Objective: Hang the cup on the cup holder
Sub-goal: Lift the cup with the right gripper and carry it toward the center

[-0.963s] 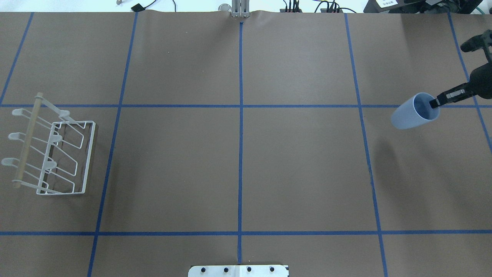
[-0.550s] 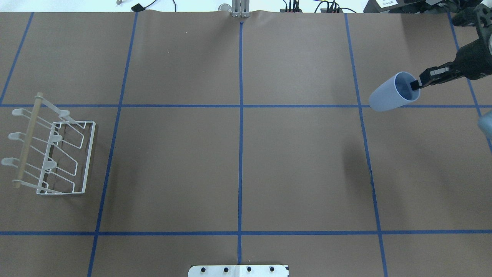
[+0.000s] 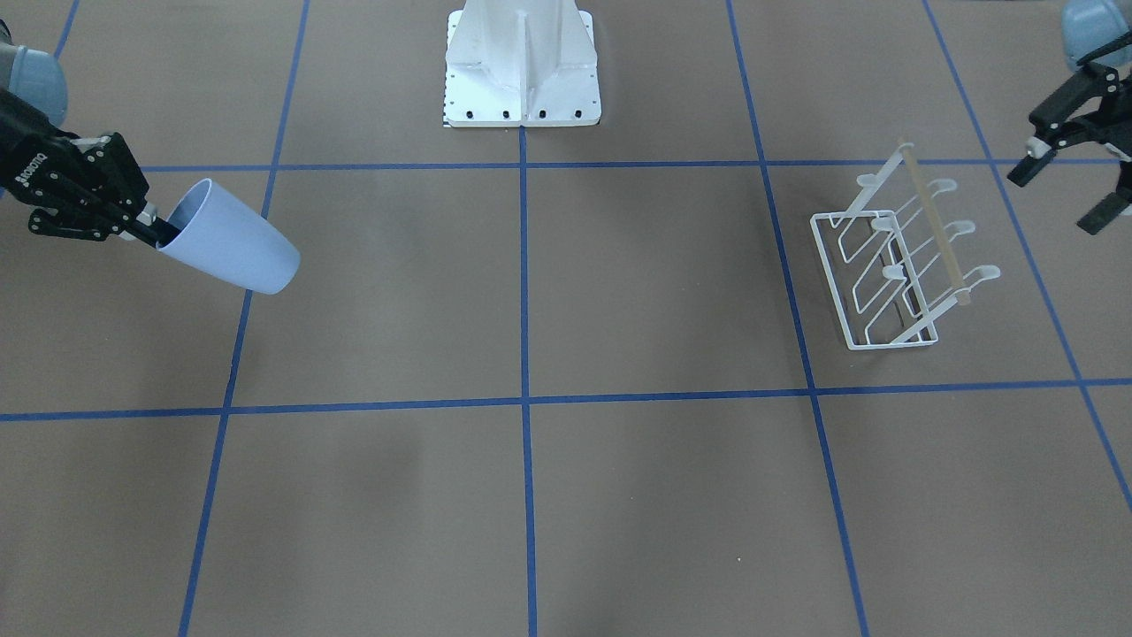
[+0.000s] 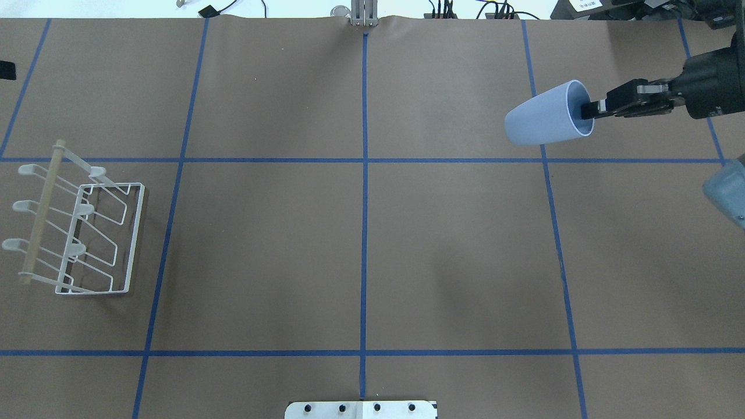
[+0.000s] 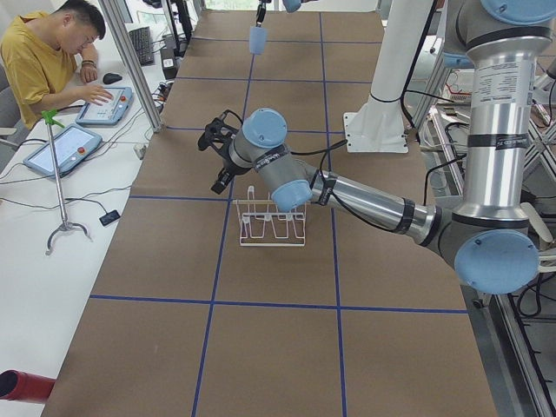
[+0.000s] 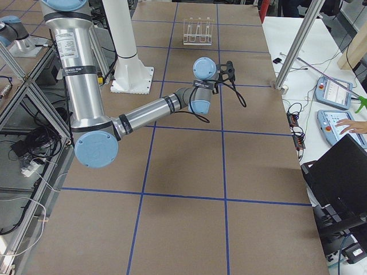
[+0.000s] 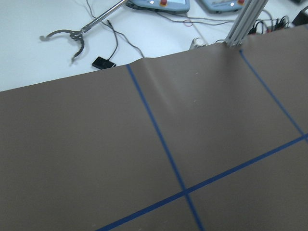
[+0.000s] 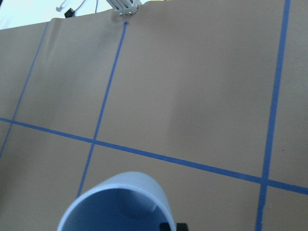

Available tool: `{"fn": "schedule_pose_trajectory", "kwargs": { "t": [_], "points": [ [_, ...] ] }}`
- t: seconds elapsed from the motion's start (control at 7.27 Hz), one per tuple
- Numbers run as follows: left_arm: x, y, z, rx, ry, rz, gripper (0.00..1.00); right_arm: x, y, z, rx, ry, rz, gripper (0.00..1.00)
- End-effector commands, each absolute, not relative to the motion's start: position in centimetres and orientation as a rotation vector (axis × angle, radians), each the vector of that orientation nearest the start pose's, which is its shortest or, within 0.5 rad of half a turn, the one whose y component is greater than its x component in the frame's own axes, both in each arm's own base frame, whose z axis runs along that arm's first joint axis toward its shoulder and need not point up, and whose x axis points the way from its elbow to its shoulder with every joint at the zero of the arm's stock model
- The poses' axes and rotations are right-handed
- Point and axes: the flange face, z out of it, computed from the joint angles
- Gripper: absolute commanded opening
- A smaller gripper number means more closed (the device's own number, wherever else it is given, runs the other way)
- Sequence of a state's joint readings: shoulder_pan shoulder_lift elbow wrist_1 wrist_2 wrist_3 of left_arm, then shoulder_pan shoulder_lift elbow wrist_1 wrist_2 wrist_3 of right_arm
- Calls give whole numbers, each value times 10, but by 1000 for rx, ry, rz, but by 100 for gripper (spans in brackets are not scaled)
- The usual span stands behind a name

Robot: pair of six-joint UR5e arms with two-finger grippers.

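Note:
The pale blue cup (image 4: 544, 116) hangs in the air over the far right of the table, lying almost on its side with its bottom toward the table's middle. My right gripper (image 4: 588, 109) is shut on its rim, one finger inside. The cup also shows in the front view (image 3: 234, 239) and the right wrist view (image 8: 115, 202). The white wire cup holder (image 4: 81, 233) with its wooden rod stands on the table at the far left. My left gripper (image 3: 1057, 199) is open and empty, in the air just beyond the cup holder (image 3: 893, 265).
The white pedestal base (image 3: 522, 71) stands at the robot's side of the table, mid-width. Blue tape lines grid the brown table cover. An operator (image 5: 43, 52) sits at a side desk with tablets past the table's far edge.
My right gripper has carried the cup leftward and toward the table's far edge, and the cup has tipped closer to horizontal. A bit of the left gripper now shows at the overhead view's left edge.

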State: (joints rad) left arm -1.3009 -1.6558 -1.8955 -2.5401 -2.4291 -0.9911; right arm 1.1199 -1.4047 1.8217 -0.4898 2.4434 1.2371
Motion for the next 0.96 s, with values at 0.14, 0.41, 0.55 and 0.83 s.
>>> {"fn": "schedule_pose_trajectory", "kwargs": {
  "t": [0.14,0.41,0.55,0.83],
  "points": [
    [148,-461,241,283,1691,-163,98,-196,-441,296,401,-1714,3,0],
    [176,-442,212,75,1809,-202,98,-254,-397,283,438,-1957,40,0],
    [190,-430,204,-2,1850,-184,98,-290,-370,279,449,-2071,68,0],
    [212,-410,186,-96,1887,-155,98,-339,-342,243,450,-2237,94,0]
  ]
}}
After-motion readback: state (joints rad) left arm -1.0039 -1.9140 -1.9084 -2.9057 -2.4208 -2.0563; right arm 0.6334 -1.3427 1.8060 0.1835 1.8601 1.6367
